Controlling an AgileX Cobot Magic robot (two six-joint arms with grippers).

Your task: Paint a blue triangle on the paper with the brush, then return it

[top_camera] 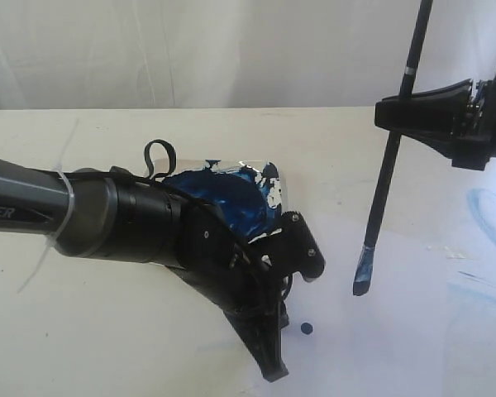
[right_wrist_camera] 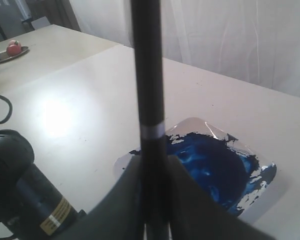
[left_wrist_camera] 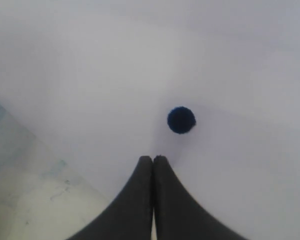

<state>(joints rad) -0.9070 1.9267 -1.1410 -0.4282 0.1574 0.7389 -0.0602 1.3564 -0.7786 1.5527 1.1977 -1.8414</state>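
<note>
Over white paper (top_camera: 397, 347), right gripper (top_camera: 391, 112) pinches thin black brush (top_camera: 381, 207); left gripper (left_wrist_camera: 152, 162) pressed together.

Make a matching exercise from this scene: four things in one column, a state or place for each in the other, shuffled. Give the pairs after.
Column one
1. brush
2. left gripper
3. plate
4. dot

Column two
A. smeared with dark blue paint
B. jaws shut together
C. small round blue mark on the paper
D. held nearly upright in the right gripper, bristles down

Pairs: 1-D, 2-B, 3-A, 4-C
</note>
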